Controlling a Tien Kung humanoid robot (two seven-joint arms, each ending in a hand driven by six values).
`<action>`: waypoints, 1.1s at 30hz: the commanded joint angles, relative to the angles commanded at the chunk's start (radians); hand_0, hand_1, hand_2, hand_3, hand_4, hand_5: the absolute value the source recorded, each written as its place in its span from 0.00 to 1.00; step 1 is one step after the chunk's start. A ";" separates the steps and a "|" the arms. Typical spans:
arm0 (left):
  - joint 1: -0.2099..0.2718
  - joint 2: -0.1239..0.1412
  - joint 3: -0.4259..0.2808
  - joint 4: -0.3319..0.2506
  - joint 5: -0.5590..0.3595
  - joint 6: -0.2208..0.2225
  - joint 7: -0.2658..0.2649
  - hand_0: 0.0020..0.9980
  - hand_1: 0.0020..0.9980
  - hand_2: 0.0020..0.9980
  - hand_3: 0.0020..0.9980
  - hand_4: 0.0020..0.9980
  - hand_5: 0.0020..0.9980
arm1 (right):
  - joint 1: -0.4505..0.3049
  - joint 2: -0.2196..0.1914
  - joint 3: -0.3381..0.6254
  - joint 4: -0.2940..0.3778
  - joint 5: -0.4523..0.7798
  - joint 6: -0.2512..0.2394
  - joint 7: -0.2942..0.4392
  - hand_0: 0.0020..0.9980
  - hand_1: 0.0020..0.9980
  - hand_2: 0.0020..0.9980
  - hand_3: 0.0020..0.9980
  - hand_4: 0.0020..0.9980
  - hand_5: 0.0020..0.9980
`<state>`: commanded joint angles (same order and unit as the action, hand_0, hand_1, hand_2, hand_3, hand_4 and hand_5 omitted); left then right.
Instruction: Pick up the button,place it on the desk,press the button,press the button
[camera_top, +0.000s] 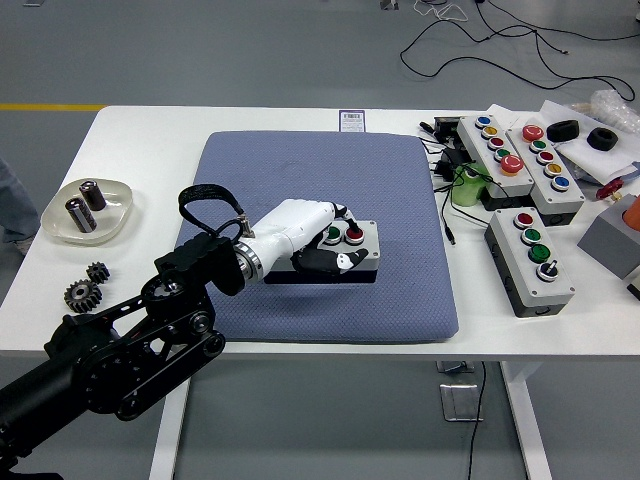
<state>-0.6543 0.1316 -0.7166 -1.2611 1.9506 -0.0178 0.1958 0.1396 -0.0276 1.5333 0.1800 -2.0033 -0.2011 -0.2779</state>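
A grey button box (366, 247) with a black base lies on the blue-grey pad (300, 170). It has a green button (333, 237) and a red button (354, 237); its left part is hidden under my hand. My left hand (320, 245), white with black fingers, lies over the box's left and middle, fingers curled down onto the top around the buttons and thumb at the front side. I cannot tell whether a fingertip presses a button.
A dish (60, 222) with two cylinders stands at the left, two gears (87, 285) near the front edge. Three more button boxes (530, 260) (497, 155) (545, 160), cables, a green object (466, 186) and black rings (563, 131) crowd the right.
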 joint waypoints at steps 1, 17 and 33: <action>-0.002 -0.002 0.000 0.005 -0.001 0.000 0.000 0.00 0.00 0.04 0.67 0.68 0.73 | 0.000 0.000 0.000 0.000 0.001 0.000 0.000 0.67 0.65 0.69 0.63 0.31 0.17; -0.015 -0.024 0.016 0.052 -0.008 -0.023 0.014 0.00 0.00 0.04 0.67 0.68 0.75 | 0.000 -0.002 0.004 0.000 -0.005 0.000 0.000 0.67 0.65 0.69 0.63 0.31 0.17; 0.001 -0.022 0.024 0.088 -0.016 -0.031 0.016 0.00 0.00 0.04 0.68 0.69 0.76 | 0.000 -0.002 0.004 0.000 -0.004 0.000 0.000 0.67 0.65 0.69 0.63 0.31 0.17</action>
<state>-0.6531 0.1097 -0.6923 -1.1733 1.9344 -0.0484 0.2115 0.1393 -0.0299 1.5375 0.1800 -2.0076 -0.2010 -0.2783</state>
